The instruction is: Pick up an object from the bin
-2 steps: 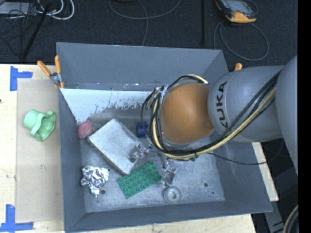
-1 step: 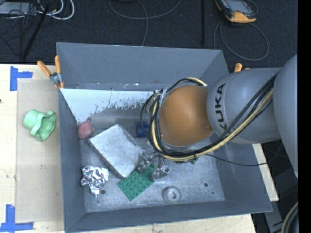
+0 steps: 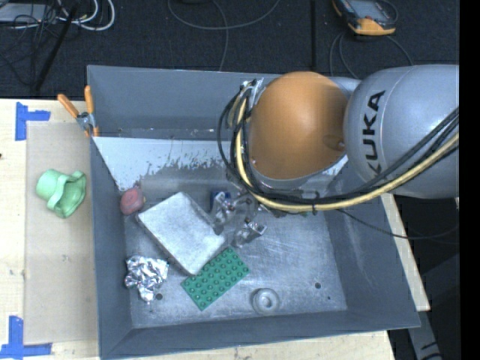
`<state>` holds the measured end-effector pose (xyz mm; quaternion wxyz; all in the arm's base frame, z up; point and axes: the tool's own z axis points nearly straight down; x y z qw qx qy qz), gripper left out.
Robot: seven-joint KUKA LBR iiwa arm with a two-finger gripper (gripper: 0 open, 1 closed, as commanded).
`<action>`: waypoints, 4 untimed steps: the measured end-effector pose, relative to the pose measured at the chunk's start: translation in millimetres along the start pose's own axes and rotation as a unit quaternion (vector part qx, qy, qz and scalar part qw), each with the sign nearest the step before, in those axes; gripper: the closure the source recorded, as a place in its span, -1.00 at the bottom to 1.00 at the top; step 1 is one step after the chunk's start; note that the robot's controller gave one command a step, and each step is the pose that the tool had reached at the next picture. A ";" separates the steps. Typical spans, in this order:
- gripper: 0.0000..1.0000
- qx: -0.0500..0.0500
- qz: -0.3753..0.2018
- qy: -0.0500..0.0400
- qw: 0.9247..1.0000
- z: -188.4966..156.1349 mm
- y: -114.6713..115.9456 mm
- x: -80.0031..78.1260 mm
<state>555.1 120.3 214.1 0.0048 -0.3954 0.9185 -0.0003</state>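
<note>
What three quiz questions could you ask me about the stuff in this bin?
1. Multiple choice: which thing lies nearest the gripper?
A) crumpled foil ball
B) white flat block
C) pink lump
2. True or false: the green studded plate lies outside the bin.
3. Fill the gap: in the picture, the crumpled foil ball sits near the bin's lower ____ corner.

Key: 1 B. 2 False, it lies inside, beside the white flat block. 3 left.
</note>
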 end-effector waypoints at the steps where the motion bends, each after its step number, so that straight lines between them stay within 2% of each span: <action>1: -1.00 -0.003 0.001 0.004 1.000 5.1 0.5 2.2; 2: -1.00 -0.006 -0.029 0.000 1.000 141.6 32.2 34.9; 3: 1.00 -0.003 -0.026 0.004 1.000 140.3 27.3 37.3; 4: 1.00 0.000 -0.034 0.000 0.999 -10.0 14.2 19.8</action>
